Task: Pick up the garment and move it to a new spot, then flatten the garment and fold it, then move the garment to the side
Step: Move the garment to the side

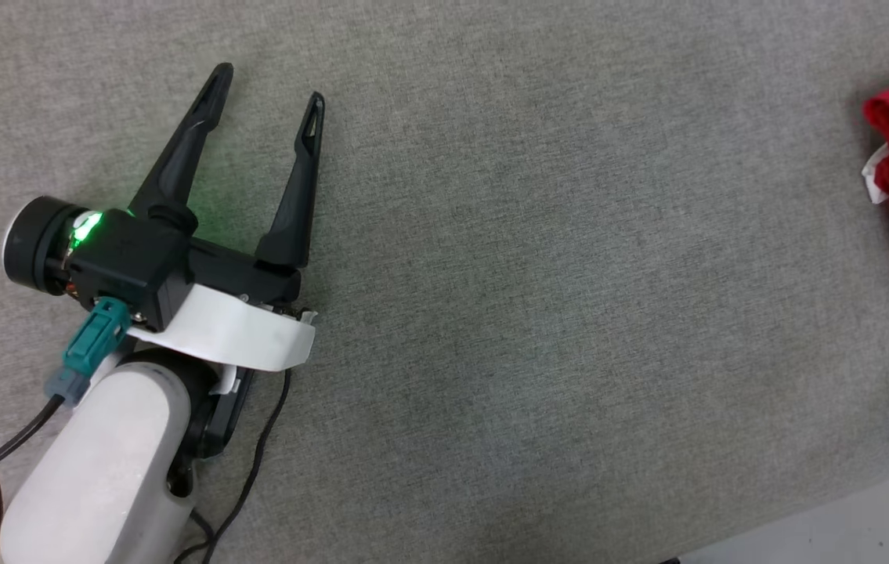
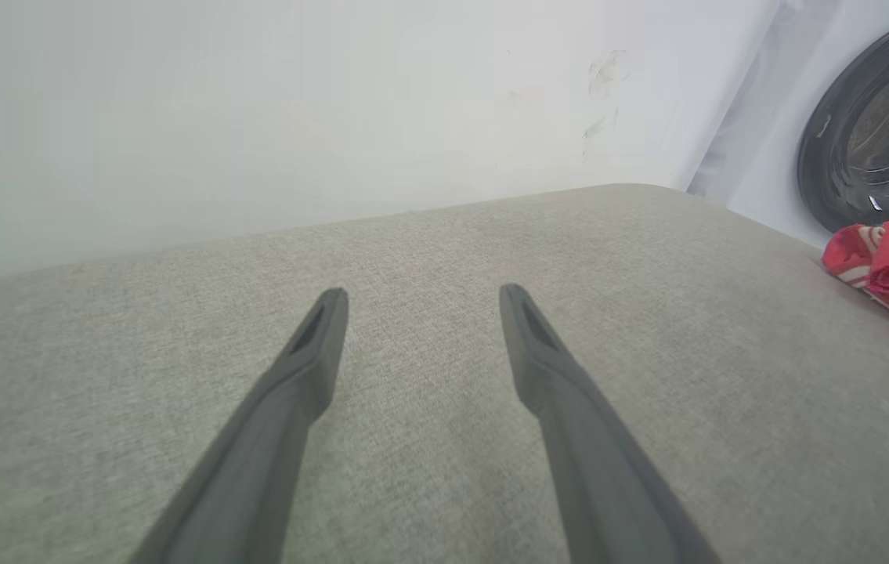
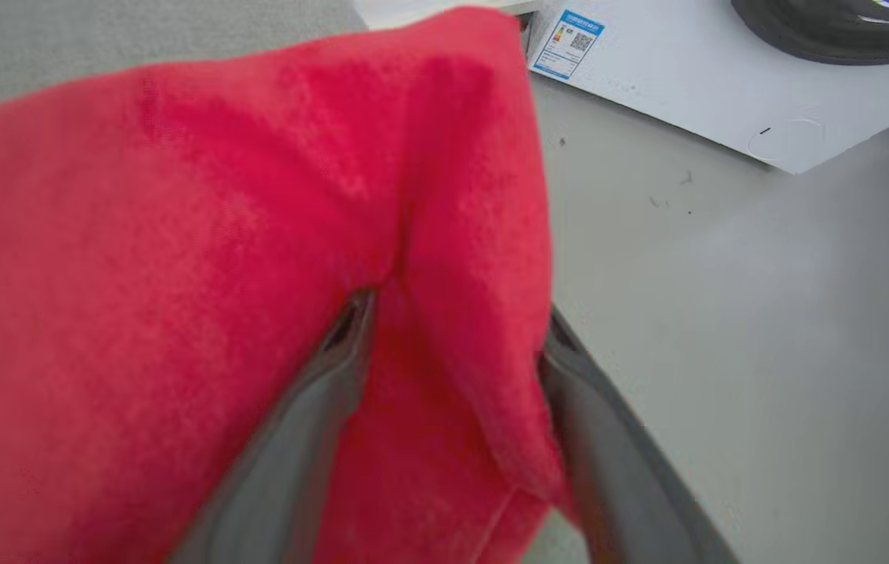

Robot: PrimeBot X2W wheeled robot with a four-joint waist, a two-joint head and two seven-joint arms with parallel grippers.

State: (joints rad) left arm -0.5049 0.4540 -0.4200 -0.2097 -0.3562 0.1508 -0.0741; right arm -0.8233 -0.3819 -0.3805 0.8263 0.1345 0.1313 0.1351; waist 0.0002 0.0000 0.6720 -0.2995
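The left gripper (image 1: 269,84) has two long, tapering black fingers (image 1: 178,157) on a black housing (image 1: 131,258) lit by a green lamp (image 1: 86,225), with a teal plug (image 1: 92,345), black cables (image 1: 9,445) and a white forearm (image 1: 99,470).

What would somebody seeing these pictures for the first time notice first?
The bright red garment looms large in the right wrist view, draped between the spread fingers of the right gripper. Next comes the left gripper, open over the grey fabric surface, with a green light glowing on its wrist.
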